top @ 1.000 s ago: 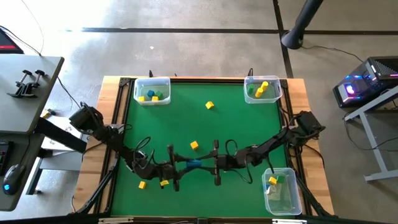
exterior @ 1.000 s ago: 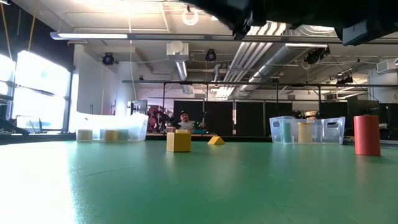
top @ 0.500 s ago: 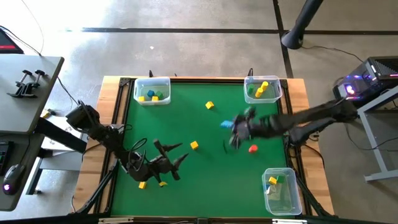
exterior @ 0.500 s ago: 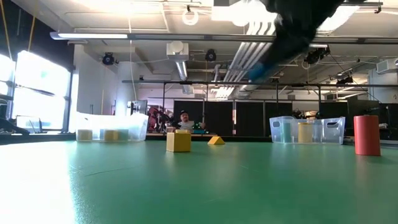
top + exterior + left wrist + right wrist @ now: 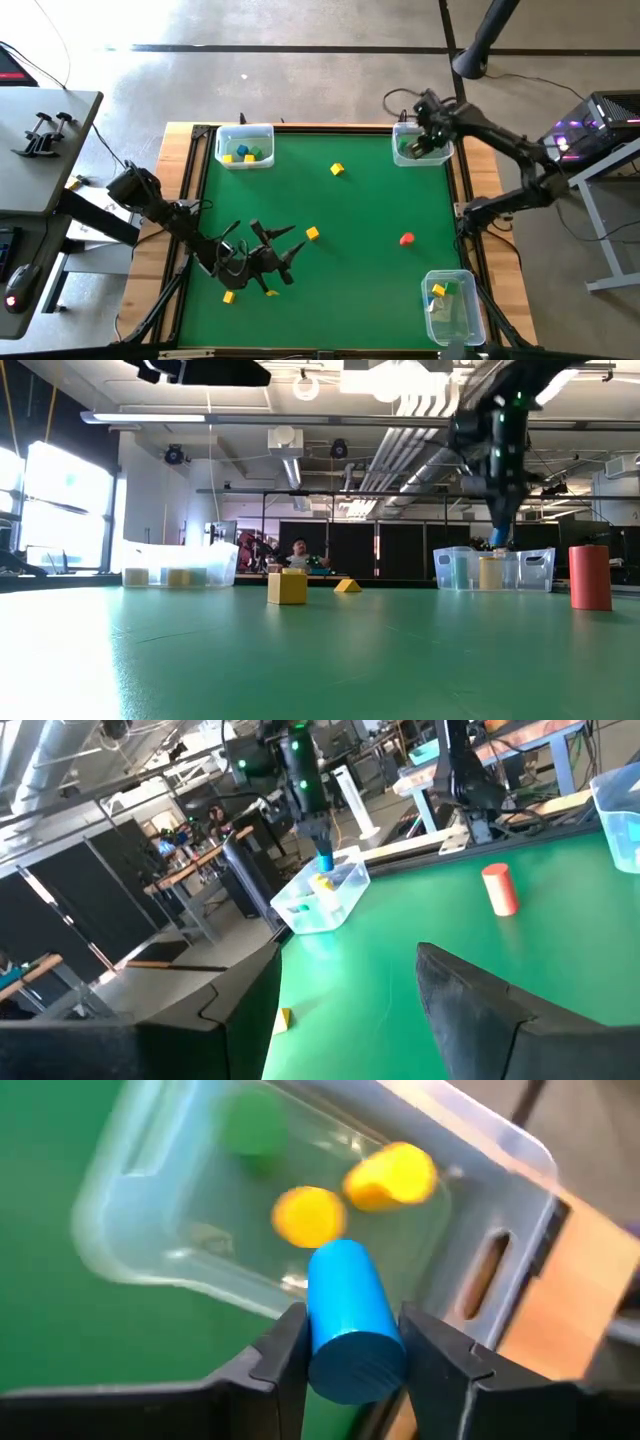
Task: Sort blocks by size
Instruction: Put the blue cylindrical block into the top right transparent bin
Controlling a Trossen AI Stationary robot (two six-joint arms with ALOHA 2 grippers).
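My right gripper (image 5: 420, 146) hangs over the far-right bin (image 5: 441, 152), shut on a blue cylinder block (image 5: 350, 1320). In that bin lie two yellow blocks (image 5: 308, 1215) and a green one (image 5: 250, 1122). My left gripper (image 5: 285, 242) stands open near the table's near-left part, with nothing between its fingers (image 5: 470, 1000). Loose on the green mat rest a red cylinder (image 5: 406, 239), standing on end, and yellow blocks at mid-table (image 5: 313, 233), toward the far edge (image 5: 337, 169) and beside my left gripper (image 5: 229, 296). My right gripper pinches the blue cylinder's round sides (image 5: 318, 1342) between its two fingers (image 5: 440, 1355). The fingers come from above, pointing steeply down, and lie along the cylinder. Its free end (image 5: 340, 1265) sticks out past the fingertips toward the bin. The cylinder hangs clear above the bin.
A clear bin (image 5: 245, 145) with several blocks stands at the far left corner, another (image 5: 450, 305) at the near right corner. A wooden frame (image 5: 185, 200) borders the mat. The middle of the mat holds only the scattered blocks.
My left gripper has opened, letting go of the blue cylinder, and has turned a little. My right gripper, which met it at the near middle, has swung fast to the far-right bin with the cylinder, sinking and tipping to point down.
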